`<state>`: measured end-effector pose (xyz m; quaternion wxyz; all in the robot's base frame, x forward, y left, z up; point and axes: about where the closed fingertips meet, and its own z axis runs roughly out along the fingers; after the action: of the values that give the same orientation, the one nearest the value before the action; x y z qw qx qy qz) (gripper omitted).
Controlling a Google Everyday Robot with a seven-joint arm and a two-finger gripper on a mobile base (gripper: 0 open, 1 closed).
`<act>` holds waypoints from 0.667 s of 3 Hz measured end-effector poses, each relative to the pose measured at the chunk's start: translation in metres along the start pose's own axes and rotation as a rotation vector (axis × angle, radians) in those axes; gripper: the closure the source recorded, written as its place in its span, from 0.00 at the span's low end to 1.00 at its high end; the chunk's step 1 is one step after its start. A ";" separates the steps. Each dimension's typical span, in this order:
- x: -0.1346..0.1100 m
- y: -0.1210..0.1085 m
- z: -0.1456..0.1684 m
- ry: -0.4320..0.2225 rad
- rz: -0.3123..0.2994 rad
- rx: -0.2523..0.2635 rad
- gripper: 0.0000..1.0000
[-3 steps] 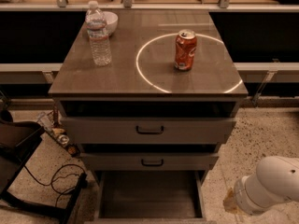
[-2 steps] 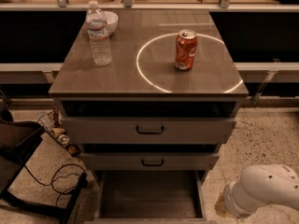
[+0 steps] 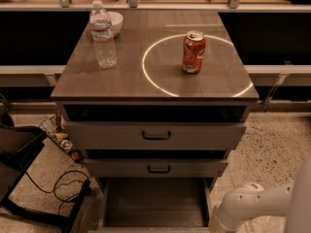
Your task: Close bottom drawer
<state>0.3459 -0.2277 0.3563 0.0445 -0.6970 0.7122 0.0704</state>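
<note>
The bottom drawer [image 3: 155, 203] stands pulled out at the foot of the grey-brown cabinet, its flat floor and thin side walls showing, its front cut off by the frame's lower edge. Above it are the middle drawer [image 3: 156, 168] and the taller top drawer [image 3: 155, 135], each with a black handle. A white arm segment [image 3: 248, 207] shows at the lower right, just right of the open drawer. The gripper's fingers just show at the lower edge.
On the cabinet top stand a water bottle [image 3: 103, 35], a white bowl [image 3: 115, 22] and an orange soda can [image 3: 193, 51] inside a white ring. A dark chair [image 3: 19, 159] and black cables [image 3: 58, 186] lie on the floor to the left.
The white arm segment has moved left along the lower right, closer to the open bottom drawer's right side. The drawers and tabletop items have not moved.
</note>
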 end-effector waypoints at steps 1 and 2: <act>-0.018 0.008 0.065 -0.035 -0.018 -0.043 1.00; -0.018 0.009 0.067 -0.036 -0.018 -0.046 1.00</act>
<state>0.3347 -0.1989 0.2939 0.0421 -0.7027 0.7033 0.0990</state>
